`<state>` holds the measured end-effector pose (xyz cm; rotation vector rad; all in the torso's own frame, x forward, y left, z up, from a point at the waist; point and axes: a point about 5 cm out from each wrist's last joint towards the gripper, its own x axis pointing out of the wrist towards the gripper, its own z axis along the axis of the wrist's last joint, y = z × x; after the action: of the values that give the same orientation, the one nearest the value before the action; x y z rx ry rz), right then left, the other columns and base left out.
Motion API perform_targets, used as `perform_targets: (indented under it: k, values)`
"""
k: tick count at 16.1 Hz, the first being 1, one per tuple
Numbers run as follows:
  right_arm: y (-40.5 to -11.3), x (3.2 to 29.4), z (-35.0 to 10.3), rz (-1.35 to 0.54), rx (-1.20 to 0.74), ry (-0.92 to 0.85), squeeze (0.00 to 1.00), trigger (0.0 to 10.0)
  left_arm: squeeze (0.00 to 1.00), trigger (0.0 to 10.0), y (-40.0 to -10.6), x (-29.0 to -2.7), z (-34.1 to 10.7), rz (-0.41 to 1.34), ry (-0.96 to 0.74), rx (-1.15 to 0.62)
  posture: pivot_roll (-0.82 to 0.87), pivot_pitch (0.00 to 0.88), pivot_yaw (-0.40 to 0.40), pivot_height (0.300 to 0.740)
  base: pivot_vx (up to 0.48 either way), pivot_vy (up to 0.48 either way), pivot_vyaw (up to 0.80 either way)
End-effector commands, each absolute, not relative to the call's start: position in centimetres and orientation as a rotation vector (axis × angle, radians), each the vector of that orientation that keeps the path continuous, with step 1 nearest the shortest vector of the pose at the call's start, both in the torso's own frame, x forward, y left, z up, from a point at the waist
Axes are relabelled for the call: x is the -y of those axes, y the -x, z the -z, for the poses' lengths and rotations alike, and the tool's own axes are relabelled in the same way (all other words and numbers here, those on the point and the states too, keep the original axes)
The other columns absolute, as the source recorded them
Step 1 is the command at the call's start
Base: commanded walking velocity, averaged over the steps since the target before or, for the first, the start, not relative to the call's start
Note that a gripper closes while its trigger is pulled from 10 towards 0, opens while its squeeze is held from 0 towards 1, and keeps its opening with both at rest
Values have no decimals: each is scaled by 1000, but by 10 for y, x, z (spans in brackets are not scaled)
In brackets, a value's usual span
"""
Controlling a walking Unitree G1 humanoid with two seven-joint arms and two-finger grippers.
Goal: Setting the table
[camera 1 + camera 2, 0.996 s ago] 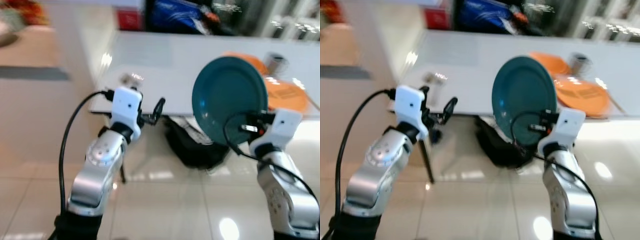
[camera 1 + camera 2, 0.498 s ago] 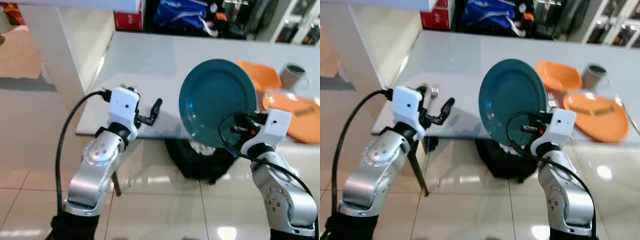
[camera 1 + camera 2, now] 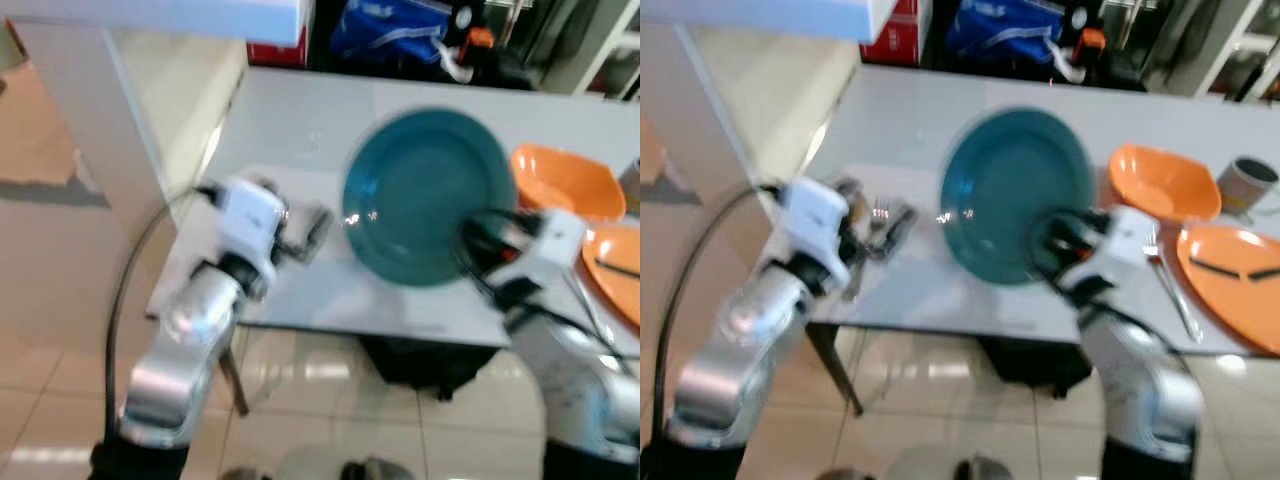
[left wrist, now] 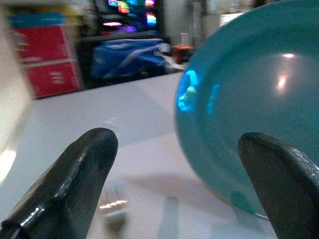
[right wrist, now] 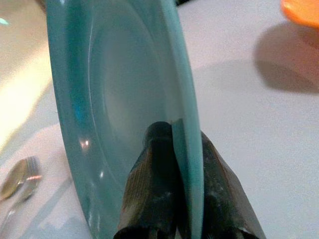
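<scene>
Clamped on the rim of the teal plate (image 5: 124,99), the right gripper (image 5: 174,149) held it tilted above the near part of the white table (image 3: 940,110); the right wrist view showed one black finger on each face of the rim. From the head cameras the plate's hollow face looked up and toward the robot, with the gripper at its lower right edge.

Left of the plate, the left gripper (image 4: 174,189) hung over the table's near left part, its two fingers (image 4: 75,179) spread wide and empty. Its wrist view caught the plate's curved edge just past one fingertip, and a blurred fork (image 4: 114,199) on the table between the fingers.

The right eye view showed that cutlery (image 3: 875,215) beside the left gripper, and the right wrist view picked out a spoon and fork (image 5: 20,179) lying together below the plate.

To the right stood an orange bowl (image 3: 1162,182), an orange plate (image 3: 1230,280) with dark utensils on it, and a grey mug (image 3: 1248,184). A blue bag (image 3: 1005,30) and red box (image 3: 895,40) lay beyond the table.
</scene>
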<state>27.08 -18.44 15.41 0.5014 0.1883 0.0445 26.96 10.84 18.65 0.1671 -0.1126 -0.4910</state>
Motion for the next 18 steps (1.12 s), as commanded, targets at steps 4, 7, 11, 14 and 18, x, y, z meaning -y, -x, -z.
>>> perform_targets:
  k: [4, 7, 11, 14, 18]
  values:
    - [-284, 191, -152, -155, -337, -676, 0, 10000, 0, 10000, -261, -123, -191, 515, -187, 124, 58, 77, -63, 740, 0, 0, 0]
    - [-287, 193, -142, -188, -465, -704, 0, 10000, 0, 10000, -259, -123, -189, 524, -189, 117, 54, 74, -75, 740, 0, 0, 0]
    - [-300, 191, -129, -160, -574, -818, 0, 10000, 0, 10000, -254, -123, -186, 535, -178, 94, 64, 79, -86, 740, 0, 0, 0]
    - [-307, 176, -113, -185, -690, -878, 0, 10000, 0, 10000, -244, -121, -175, 635, -199, 25, 71, 78, -94, 740, 0, 0, 0]
    - [-308, 176, -108, -144, -777, -890, 965, 10000, 0, 10000, -242, -117, -176, 647, -197, 27, 74, 71, -98, 740, 0, 0, 0]
